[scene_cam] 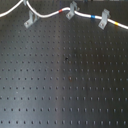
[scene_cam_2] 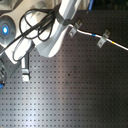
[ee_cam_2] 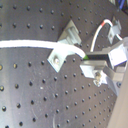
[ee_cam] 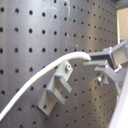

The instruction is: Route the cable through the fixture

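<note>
Cable (scene_cam: 47, 16), thin, white and limp, runs along the far edge of your black perforated board (scene_cam: 65, 85) in the first exterior view, carrying short red, blue and yellow-orange bands. It passes a narrow grey clip (scene_cam: 71, 10) and a paler upright clip (scene_cam: 104, 18), both of bent sheet metal. Your fixture (scene_cam: 31, 19), dull grey with two upright prongs and a long slanted foot, sits toward the first exterior view's left, with the cable beside it. In the first wrist view your gripper (ee_cam: 92, 64) pinches the cable partway along, its jaws clenched on the cord just beside the fixture's prongs (ee_cam: 62, 75). The cord arcs smoothly away from the fingers.
</note>
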Motion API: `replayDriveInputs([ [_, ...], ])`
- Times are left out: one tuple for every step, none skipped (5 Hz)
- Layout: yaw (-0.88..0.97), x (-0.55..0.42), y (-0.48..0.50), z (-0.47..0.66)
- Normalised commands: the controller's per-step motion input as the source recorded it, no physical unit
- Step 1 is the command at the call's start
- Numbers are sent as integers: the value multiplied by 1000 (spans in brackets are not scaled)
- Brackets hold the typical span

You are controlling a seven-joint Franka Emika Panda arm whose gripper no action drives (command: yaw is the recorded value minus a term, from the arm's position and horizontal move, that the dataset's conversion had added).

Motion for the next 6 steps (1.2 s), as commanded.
replayDriveInputs([
  [-417,-256,-46,311],
  [-414,-241,-88,294],
  [-348,-206,-180,256],
  [-231,-75,-144,255],
  [-143,-56,-133,235],
  [-146,-69,-173,220],
])
